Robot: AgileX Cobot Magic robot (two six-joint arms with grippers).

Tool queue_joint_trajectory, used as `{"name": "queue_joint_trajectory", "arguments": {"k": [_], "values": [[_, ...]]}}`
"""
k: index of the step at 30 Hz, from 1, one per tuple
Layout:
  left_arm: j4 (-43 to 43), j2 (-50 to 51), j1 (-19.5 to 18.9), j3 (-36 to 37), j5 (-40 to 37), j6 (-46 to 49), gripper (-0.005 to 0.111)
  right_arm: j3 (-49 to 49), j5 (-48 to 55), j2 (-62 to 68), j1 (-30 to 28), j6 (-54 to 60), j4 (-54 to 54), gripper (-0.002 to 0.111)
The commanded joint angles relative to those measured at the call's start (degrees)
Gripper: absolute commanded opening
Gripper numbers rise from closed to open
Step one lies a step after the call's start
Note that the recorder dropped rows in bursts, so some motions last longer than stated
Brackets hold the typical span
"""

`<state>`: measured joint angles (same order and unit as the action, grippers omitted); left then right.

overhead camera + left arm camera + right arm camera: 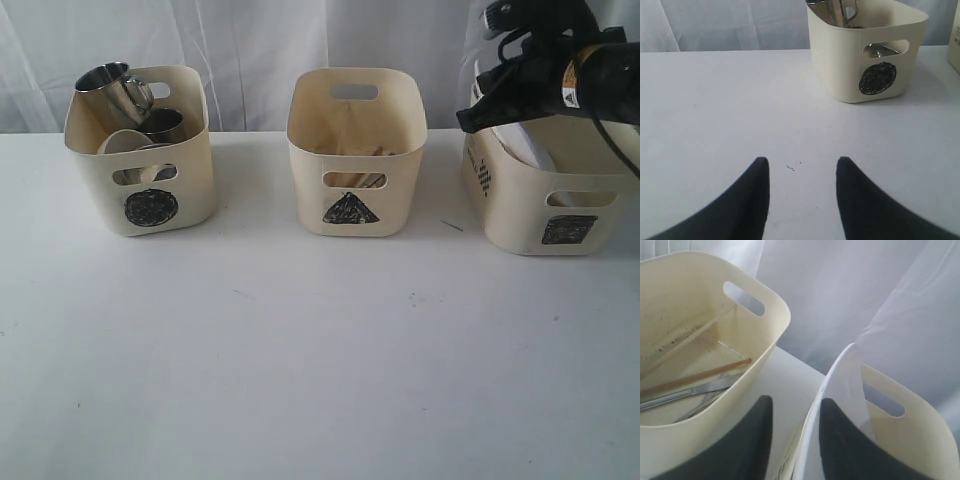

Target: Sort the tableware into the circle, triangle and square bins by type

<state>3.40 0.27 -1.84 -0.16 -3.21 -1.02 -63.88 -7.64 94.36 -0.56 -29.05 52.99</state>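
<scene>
The circle bin [150, 180] [840, 60] on the left holds steel mugs [110, 85], a steel bowl [165, 122] and a small white bowl [125, 142]. Wooden chopsticks [700, 375] and metal cutlery [675, 396] lie in the triangle bin [355, 150] [765, 305] in the middle. A large white plate [525, 145] [845, 380] stands on edge in the square bin [545, 190] [920, 430]. My right gripper [472, 118] [796, 401] hangs open over that bin's far left corner, its fingers either side of the plate's rim. Well above bare table, my left gripper [802, 160] is open and empty.
The white table [320, 350] stretches in front of the three bins. A white curtain [250, 40] hangs close behind them. The right arm [590, 70] reaches in from the upper right above the square bin.
</scene>
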Motion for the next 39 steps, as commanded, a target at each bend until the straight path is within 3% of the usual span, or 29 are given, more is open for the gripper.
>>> {"name": "queue_joint_trajectory", "arguments": {"k": [1,8,19,29,39], "values": [[0.5,-0.3,-0.2,0.2,0.1,-0.2,0.048,-0.3,-1.3,-2.2,-0.2,0.4,0.5,0.032],[0.5,-0.3,-0.2,0.2,0.1,-0.2,0.048,1.9,-3.6,-10.1,-0.2,-5.1,0.5,0.032],[0.5,-0.3,-0.2,0.2,0.1,-0.2,0.048,25.6,-11.5,-39.6,-0.2,-7.0,-9.3,0.031],[0.5,-0.3,-0.2,0.2,0.1,-0.2,0.048,40.6,8.2,-67.1,-0.2,-17.7,-9.5,0.031],[0.5,-0.3,-0.2,0.2,0.1,-0.2,0.048,48.1,10.0,-74.5,-0.2,-17.7,-10.1,0.031]]}}
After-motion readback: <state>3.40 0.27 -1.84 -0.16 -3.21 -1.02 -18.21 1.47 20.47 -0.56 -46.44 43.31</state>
